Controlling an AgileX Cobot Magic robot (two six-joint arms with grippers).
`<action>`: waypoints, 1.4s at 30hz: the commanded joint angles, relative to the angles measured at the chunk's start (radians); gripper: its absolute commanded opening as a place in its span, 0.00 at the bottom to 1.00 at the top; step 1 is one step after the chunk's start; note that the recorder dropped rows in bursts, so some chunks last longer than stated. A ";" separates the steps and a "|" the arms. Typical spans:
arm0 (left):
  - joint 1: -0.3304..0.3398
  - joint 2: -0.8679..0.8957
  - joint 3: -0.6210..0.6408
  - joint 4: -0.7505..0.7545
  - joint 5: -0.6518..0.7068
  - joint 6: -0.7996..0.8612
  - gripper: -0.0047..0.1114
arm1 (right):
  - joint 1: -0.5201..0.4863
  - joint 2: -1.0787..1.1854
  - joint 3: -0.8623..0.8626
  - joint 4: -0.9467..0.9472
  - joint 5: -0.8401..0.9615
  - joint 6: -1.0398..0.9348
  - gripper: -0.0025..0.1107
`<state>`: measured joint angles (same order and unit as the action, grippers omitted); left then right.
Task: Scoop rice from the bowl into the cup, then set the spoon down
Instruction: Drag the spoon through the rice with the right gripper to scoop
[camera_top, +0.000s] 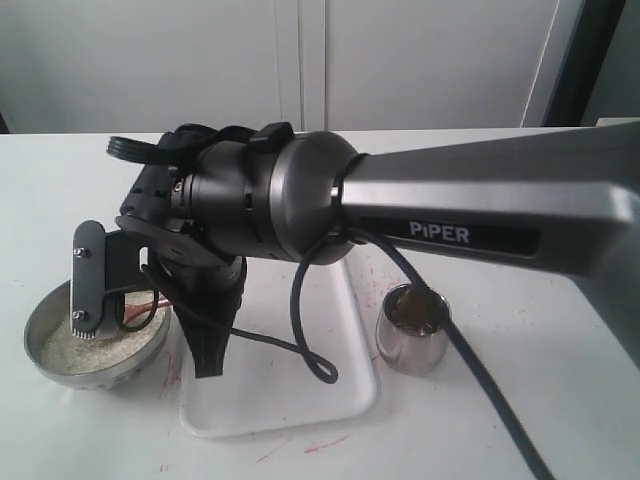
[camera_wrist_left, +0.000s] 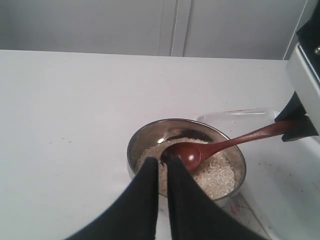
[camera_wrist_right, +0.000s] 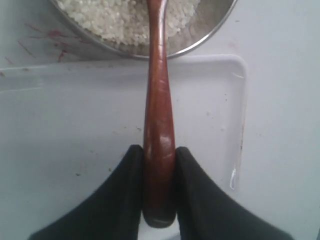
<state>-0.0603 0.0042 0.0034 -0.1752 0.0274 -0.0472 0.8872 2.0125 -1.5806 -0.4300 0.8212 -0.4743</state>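
Now | arm (camera_top: 480, 200) label: PiPER | right gripper (camera_wrist_right: 159, 152): clamped on spoon (camera_wrist_right: 157, 100)

Brand text: you can read "PiPER" in white letters.
Location: dark side panel (camera_top: 450, 234) of the right arm (camera_top: 500, 185).
Other text: none legible.

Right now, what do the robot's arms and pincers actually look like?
The right arm is a smooth dark grey casing with rounded black joints, white PIPER lettering and a black cable looping beneath. Both the left pincer and right pincer have matte black fingers that taper toward the tips.
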 joint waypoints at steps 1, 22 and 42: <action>-0.002 -0.004 -0.003 -0.009 -0.004 -0.002 0.16 | 0.000 0.003 -0.003 0.054 -0.008 0.007 0.02; -0.002 -0.004 -0.003 -0.009 -0.004 -0.002 0.16 | -0.006 0.003 -0.003 0.170 0.022 0.195 0.02; -0.002 -0.004 -0.003 -0.009 -0.004 -0.002 0.16 | -0.041 0.003 -0.003 0.348 0.026 0.215 0.02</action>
<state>-0.0603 0.0042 0.0034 -0.1752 0.0274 -0.0472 0.8588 2.0172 -1.5806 -0.1142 0.8538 -0.2631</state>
